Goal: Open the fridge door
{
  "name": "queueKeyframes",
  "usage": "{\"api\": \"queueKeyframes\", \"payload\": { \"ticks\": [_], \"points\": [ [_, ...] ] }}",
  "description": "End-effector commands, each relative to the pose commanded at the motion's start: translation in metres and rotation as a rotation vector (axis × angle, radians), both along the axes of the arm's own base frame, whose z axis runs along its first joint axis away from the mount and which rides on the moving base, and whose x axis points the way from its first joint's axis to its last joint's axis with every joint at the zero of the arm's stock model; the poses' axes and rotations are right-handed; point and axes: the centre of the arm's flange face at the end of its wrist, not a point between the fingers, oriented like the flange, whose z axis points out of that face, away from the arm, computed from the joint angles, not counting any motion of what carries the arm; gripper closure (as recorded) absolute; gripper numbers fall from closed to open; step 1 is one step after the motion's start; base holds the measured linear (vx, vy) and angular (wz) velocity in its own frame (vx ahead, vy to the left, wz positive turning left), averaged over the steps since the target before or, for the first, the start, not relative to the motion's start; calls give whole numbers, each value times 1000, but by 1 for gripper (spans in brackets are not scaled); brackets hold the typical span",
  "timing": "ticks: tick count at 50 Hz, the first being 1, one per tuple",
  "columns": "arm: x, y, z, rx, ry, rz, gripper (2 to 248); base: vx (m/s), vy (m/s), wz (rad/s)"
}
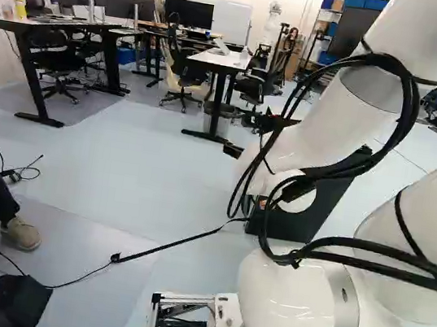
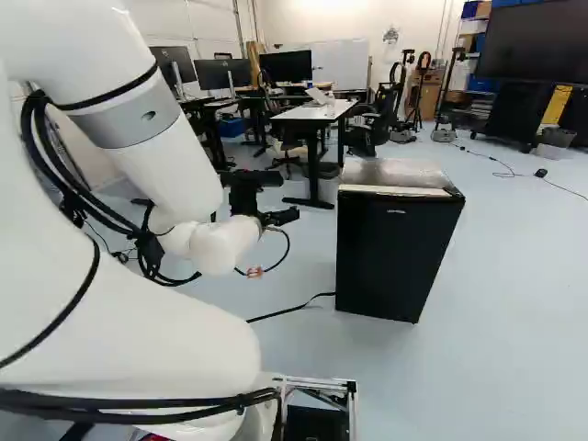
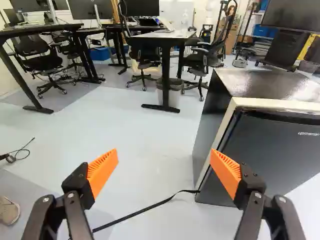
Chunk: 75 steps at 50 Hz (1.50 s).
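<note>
While the gripper [image 3: 164,156] is hanging open and empty this side of the white table [image 2: 308,113], the fridge [image 2: 395,241] is standing upright there too, off to the gripper's right, so the door's [image 3: 272,152] probably needing a rightward reach tbh.

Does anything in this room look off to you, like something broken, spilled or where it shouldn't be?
Nothing looks spilled or broken. The odd bit is a black strap trailing across the floor to the foot of the fridge, where someone might trip on it.
</note>
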Motion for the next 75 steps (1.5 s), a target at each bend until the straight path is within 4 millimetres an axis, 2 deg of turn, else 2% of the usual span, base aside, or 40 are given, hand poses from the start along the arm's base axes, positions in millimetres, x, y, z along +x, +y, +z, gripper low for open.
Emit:
{"api": "queueKeyframes", "payload": {
  "ticks": [39,75],
  "points": [
    [37,10,3,46,11,-68,3,0,0,0],
    [69,29,5,122,0,-195,3,0,0,0]
  ]
}}
